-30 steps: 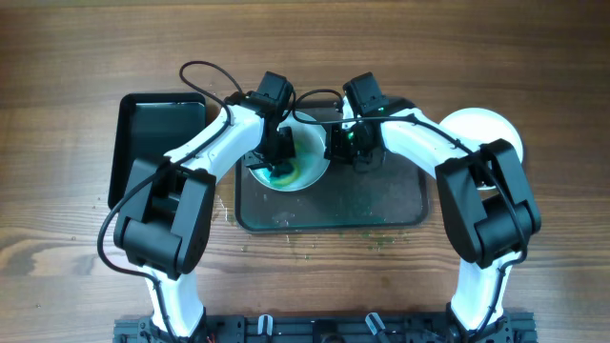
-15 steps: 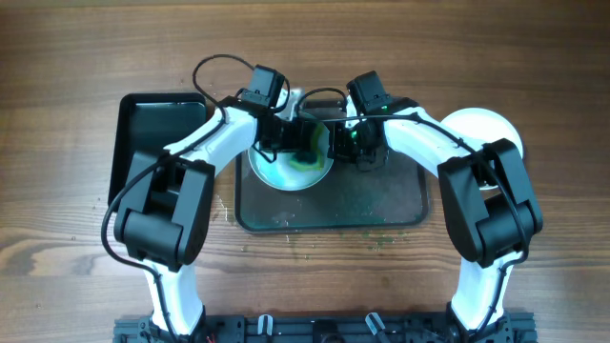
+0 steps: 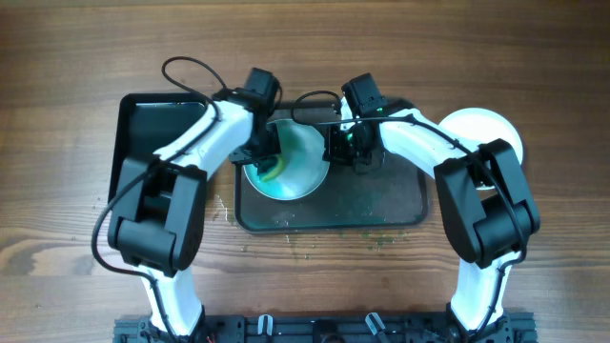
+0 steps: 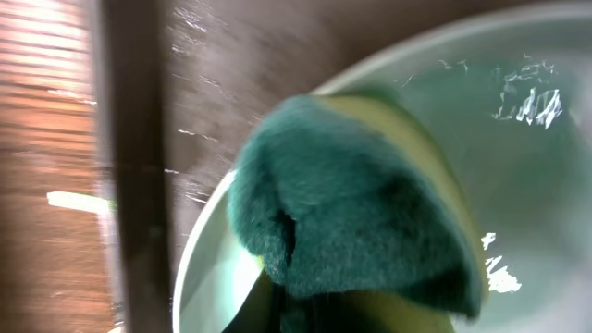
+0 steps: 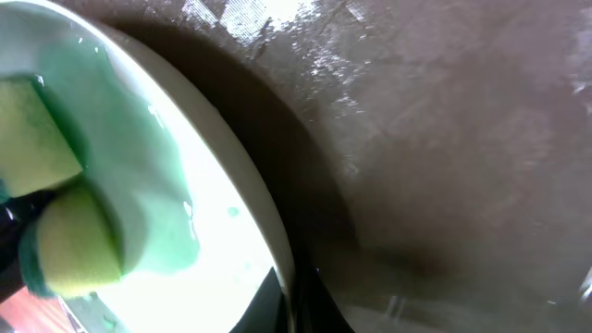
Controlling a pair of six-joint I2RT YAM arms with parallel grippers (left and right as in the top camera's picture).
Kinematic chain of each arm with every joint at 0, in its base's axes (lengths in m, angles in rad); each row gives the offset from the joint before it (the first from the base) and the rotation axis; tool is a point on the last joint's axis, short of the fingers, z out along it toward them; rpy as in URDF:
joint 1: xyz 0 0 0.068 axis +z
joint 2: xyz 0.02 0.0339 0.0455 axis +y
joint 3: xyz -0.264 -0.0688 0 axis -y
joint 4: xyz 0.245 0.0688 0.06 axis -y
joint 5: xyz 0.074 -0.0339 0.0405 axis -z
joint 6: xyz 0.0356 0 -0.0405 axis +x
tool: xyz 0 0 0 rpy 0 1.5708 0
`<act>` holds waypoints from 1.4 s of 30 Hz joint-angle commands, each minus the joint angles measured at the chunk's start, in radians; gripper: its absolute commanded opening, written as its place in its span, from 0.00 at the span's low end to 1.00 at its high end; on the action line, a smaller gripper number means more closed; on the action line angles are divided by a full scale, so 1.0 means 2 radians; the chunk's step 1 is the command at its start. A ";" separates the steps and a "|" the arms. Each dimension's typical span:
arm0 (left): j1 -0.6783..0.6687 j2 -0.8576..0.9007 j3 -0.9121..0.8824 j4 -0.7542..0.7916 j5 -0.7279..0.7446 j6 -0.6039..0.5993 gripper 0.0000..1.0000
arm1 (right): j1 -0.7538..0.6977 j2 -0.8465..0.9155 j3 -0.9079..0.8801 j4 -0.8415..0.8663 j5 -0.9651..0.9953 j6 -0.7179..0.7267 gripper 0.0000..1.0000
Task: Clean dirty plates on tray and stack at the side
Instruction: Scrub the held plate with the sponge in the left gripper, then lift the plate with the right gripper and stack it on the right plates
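Plate [image 3: 303,164] is rigid, shallow and glossy, coated in a wet teal film, so expect it to be slick. It's probably not heavy, but I'd treat it as chippable. The only sensible grab point is the raised rim, pinched across the lip. The flat face gives the fingers nothing to hold.

Left gripper [image 3: 266,158]: jaws tight on a sponge [image 4: 356,217], green scour side out with yellow foam behind. The sponge is pressed on the plate's left inner face, just inside the rim.

Right gripper [image 5: 291,307]: jaws closed narrow at the plate's right edge. In the right wrist view the rim runs straight down between the fingertips, so I read it as pinching the lip to brace the plate. Contact itself is partly hidden, so that's a judgement.

The plate sits on the left half of the tray [image 3: 386,202], between the two grippers. I can't tell whether the right edge is lifted slightly. The tray surface looks wet, with green flecks.

Further out, a second plate [image 3: 488,126], plain white, lies on the table to the right of the tray, partly under the right arm. A black tray [image 3: 151,129] is on the far left, well apart from the work.
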 commanded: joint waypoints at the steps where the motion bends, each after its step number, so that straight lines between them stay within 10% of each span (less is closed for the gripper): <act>1: 0.000 0.022 -0.023 -0.017 0.307 0.182 0.04 | -0.008 0.012 -0.001 -0.001 0.024 0.004 0.04; 6: 0.001 0.022 -0.023 0.073 0.308 0.132 0.04 | -0.008 0.012 -0.001 -0.002 0.024 0.004 0.04; 10: 0.009 0.022 -0.001 0.057 0.021 -0.044 0.04 | -0.008 0.012 -0.001 -0.002 0.024 0.004 0.04; 14: 0.011 0.021 0.068 -0.042 -0.095 -0.060 0.04 | -0.008 0.012 -0.001 -0.002 0.024 0.004 0.05; 26: 0.054 -0.010 0.186 -0.149 0.018 -0.029 0.04 | -0.008 -0.003 -0.001 -0.003 0.011 -0.023 0.04; 42: 0.062 -0.010 0.186 -0.143 0.018 -0.029 0.04 | 0.187 -0.218 -0.001 -0.154 0.767 -0.046 0.04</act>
